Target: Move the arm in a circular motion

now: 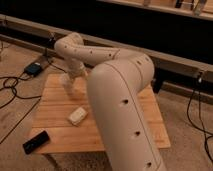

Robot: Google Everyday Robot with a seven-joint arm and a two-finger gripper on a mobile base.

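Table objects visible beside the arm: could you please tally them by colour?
Pale: 2 (cup, block)
Black: 1 (device)
Total: 3
The end effector hangs by the cup; the arm may hide others.
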